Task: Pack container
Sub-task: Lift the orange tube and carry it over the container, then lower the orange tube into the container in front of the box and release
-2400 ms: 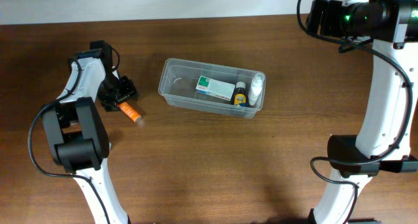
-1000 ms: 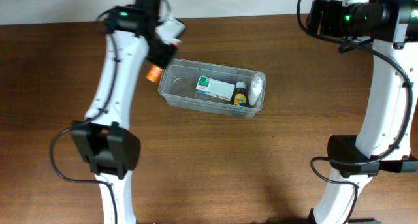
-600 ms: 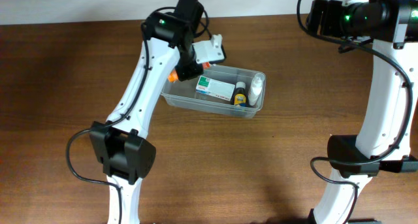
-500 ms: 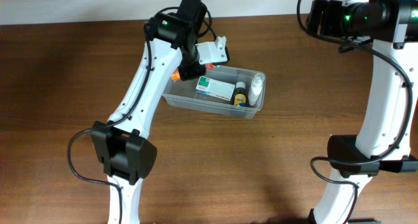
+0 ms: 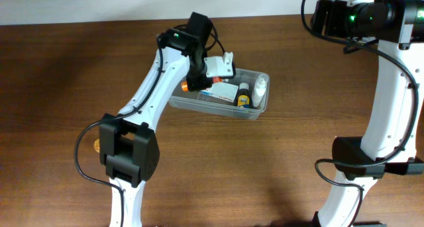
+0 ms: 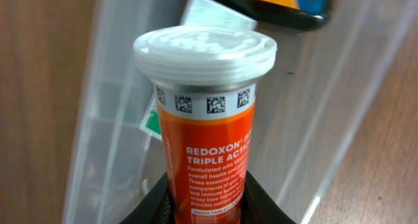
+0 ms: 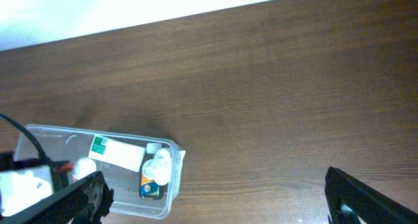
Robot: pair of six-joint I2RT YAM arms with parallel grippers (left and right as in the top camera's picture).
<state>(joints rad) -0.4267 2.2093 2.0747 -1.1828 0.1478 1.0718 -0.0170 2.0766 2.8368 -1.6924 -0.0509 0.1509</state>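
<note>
Left gripper (image 6: 208, 209) is clamped on the bottom end of an orange tube (image 6: 206, 142), white cap pointing toward the wrist camera. It's holding the tube at the left end of the clear container (image 5: 205, 108); can't tell if it touches the bottom. The container sits mid-table (image 5: 265, 167), a bit toward the back. Inside are a white-and-green box (image 5: 224, 90), a small dark bottle (image 5: 243, 96) and a white bottle (image 5: 260, 87) at the right end. Right gripper (image 7: 214, 185) is up high, well away, fingers spread wide.
</note>
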